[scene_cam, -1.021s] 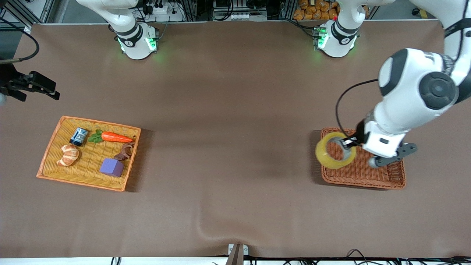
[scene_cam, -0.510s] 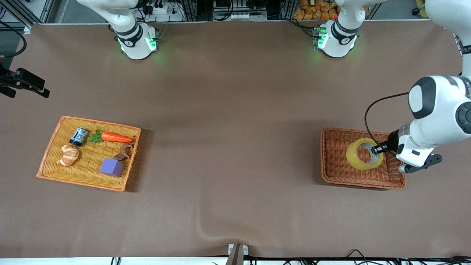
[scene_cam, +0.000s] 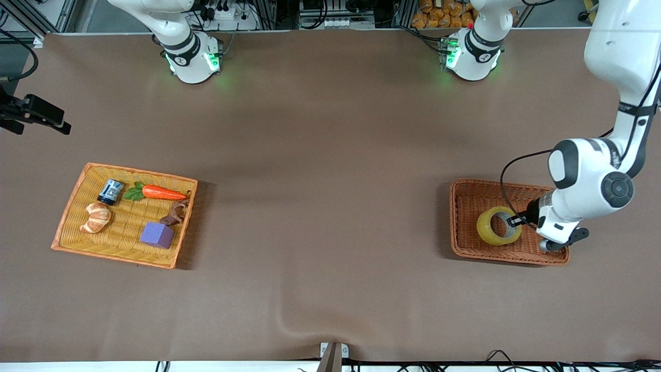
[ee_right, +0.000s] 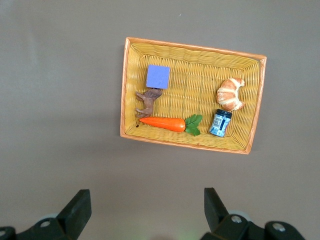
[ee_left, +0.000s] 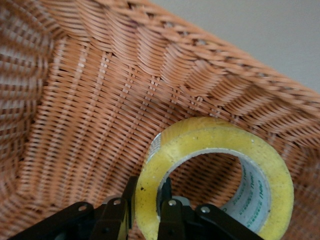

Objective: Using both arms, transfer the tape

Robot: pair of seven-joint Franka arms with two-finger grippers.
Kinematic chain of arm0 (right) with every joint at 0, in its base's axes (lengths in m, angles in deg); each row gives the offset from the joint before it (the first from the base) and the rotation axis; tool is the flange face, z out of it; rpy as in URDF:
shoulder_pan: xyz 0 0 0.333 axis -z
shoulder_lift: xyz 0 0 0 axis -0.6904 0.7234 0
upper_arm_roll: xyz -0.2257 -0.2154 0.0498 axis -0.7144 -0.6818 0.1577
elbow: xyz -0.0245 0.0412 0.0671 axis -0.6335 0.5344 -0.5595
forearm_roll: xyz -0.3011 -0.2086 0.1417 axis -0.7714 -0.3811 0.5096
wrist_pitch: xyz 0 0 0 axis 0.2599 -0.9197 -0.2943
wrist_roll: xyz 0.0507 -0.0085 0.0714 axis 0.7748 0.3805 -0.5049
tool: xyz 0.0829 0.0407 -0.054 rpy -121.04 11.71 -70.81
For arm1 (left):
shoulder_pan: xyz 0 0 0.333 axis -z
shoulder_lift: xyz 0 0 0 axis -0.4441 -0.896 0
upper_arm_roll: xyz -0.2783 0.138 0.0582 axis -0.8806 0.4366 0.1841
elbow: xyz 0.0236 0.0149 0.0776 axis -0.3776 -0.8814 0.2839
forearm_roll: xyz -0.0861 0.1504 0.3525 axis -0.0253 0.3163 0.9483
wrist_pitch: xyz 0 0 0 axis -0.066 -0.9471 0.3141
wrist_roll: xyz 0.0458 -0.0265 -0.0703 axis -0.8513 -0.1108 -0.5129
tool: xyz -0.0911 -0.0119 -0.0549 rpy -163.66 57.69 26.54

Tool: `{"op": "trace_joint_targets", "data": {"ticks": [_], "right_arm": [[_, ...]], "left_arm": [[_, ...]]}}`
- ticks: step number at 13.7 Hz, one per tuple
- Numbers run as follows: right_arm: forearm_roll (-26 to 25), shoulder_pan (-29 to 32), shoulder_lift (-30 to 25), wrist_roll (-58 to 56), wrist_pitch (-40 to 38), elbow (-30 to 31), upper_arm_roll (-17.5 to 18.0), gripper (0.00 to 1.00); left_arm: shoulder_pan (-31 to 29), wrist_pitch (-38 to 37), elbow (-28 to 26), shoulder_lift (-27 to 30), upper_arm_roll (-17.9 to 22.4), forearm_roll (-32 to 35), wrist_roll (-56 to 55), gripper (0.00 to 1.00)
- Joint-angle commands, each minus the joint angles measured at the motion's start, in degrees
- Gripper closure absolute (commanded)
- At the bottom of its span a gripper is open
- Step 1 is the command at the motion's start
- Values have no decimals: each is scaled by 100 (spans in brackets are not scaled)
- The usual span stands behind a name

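The tape [scene_cam: 485, 228], a yellowish ring with a grey core, sits low inside the brown wicker basket [scene_cam: 508, 257] at the left arm's end of the table. My left gripper [scene_cam: 514, 221] is shut on it. In the left wrist view one finger is inside the ring and one outside, pinching the tape's [ee_left: 215, 145] wall at my left gripper [ee_left: 148, 187]. Whether the roll rests on the basket floor [ee_left: 90, 115] I cannot tell. My right gripper [ee_right: 146, 197] hangs open and empty, high over the table by the yellow basket [ee_right: 192, 47], and shows as a black hand [scene_cam: 38, 112] at the front view's edge.
The yellow basket [scene_cam: 111, 257] at the right arm's end holds a carrot [scene_cam: 162, 192], a croissant [scene_cam: 95, 217], a purple block [scene_cam: 156, 234], a small blue can [scene_cam: 110, 191] and a brown figure [scene_cam: 175, 213]. Bare brown table lies between the two baskets.
My left arm has carried the tape from over the brown basket's rim to its inside and lowered it. The right gripper has drifted slightly toward the table's edge.
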Motion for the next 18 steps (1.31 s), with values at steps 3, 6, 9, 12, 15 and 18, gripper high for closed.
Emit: {"op": "trace_joint_targets", "data": {"ticks": [3, 6, 9, 12, 15, 18], "right_arm": [[-1, 124, 38, 43, -84, -116, 75, 0], [-1, 133, 47, 8, -84, -116, 75, 0], [-1, 124, 47, 25, -84, -116, 83, 0], [-1, 124, 55, 8, -84, -116, 75, 0], [-1, 124, 55, 16, -84, -116, 83, 0], [-1, 124, 55, 16, -84, -116, 83, 0]], "left_arm": [[-54, 17, 17, 108, -22, 62, 70, 18], [-37, -350, 139, 476, -57, 71, 44, 0], [16, -1062, 491, 976, -154, 71, 61, 0], [16, -1650, 807, 1461, -268, 71, 61, 0], [16, -2449, 1263, 1830, -373, 79, 53, 0], [16, -3311, 1791, 2041, -567, 158, 44, 0]]}}
